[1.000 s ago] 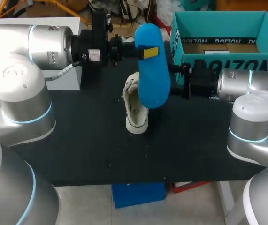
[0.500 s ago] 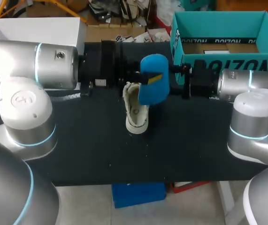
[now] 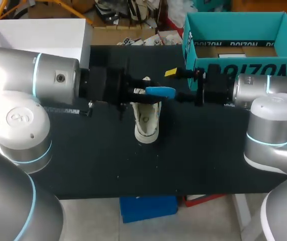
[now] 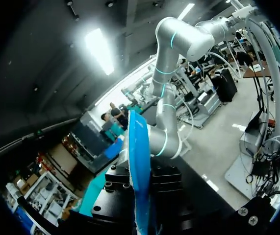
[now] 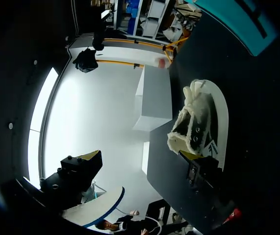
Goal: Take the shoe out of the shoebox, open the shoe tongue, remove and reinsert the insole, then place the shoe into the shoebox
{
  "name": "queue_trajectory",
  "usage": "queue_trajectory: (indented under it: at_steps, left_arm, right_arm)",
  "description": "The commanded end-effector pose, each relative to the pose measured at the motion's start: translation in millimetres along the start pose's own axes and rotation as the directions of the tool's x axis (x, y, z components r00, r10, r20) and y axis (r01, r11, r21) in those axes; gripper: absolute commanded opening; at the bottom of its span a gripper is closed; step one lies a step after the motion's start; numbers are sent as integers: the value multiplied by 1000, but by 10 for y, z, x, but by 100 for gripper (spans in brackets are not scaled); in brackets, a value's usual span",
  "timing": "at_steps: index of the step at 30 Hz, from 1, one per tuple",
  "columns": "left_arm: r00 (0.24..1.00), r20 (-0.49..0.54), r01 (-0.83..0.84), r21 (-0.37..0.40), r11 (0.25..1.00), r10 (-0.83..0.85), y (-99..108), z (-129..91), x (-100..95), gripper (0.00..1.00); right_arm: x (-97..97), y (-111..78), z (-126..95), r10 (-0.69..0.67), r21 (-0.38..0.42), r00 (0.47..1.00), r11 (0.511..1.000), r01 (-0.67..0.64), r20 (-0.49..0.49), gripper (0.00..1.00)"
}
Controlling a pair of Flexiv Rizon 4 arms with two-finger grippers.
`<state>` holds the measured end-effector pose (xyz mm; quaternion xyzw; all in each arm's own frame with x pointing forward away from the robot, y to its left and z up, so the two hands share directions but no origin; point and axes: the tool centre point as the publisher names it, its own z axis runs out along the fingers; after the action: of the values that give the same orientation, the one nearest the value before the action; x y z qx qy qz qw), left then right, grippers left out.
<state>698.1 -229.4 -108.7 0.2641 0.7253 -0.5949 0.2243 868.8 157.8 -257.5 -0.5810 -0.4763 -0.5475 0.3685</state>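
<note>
The left arm (image 3: 48,83) is level over the black tabletop (image 3: 83,160), its left jaws clenched on the blue insole (image 3: 161,91), which is held edge-on well above the shoe (image 3: 147,120). The pale shoe rests on the tabletop, outside the box. The right jaws are released, their 2 fingers wide apart near the insole's far end. Behind the right arm (image 3: 264,90) sits the open teal shoebox (image 3: 244,68).

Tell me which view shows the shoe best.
The right wrist view: the shoe is nearly whole, with laces and sole clear. In the head view the insole crosses its far end. The left wrist view shows none.
</note>
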Motion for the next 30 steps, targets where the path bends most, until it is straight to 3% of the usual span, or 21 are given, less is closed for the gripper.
queue_trajectory:
  at_steps: [1, 9, 13, 18, 20, 21, 22, 23, 25, 26, 30]
  left_arm:
    - [1000, -5, 0, -2, 1000, 0, -5, -21, -9, 0]
    - [1000, -5, 0, -2, 1000, 0, -5, -21, -9, 0]
    - [989, 9, -145, -19, 989, 145, -110, -16, 311, 0]
    - [975, 46, -217, -7, 976, 217, -32, -74, 678, 0]
    - [951, 51, -302, -39, 952, 304, -2, -108, 809, 0]
    - [953, 75, -295, -12, 956, 295, 16, -119, 824, 0]
    - [938, 58, -338, -47, 940, 341, 28, -138, 879, 0]
    - [929, 91, -359, -20, 933, 359, 46, -150, 947, 0]
    - [900, 73, -425, -60, 903, 429, 97, -169, 1040, 0]
    - [888, 107, -445, -36, 895, 446, 105, -175, 1083, 0]
    - [842, 108, -524, -73, 849, 529, 229, -186, 1236, 0]
  right_arm:
    - [-2, -10, 14, 1, -4, 1000, 1000, -1, 1, 100]
    - [-2, -10, 14, 1, -4, 1000, 1000, -1, 1, 100]
    - [-2, -10, 14, 1, -4, 1000, 1000, -1, 1, 100]
    - [-2, -10, 14, 1, -4, 1000, 1000, -1, 1, 100]
    - [-2, -10, 14, 1, -4, 1000, 1000, -1, 1, 100]
    - [-2, -10, 14, 1, -4, 1000, 1000, -1, 1, 100]
    - [-2, -10, 14, 1, -4, 1000, 1000, -1, 1, 100]
    - [-2, -10, 14, 1, -4, 1000, 1000, -1, 1, 100]
    - [-2, -10, 14, 1, -4, 1000, 1000, -1, 1, 100]
    - [-2, -10, 14, 1, -4, 1000, 1000, -1, 1, 100]
    - [-2, -10, 14, 1, -4, 1000, 1000, -1, 1, 100]
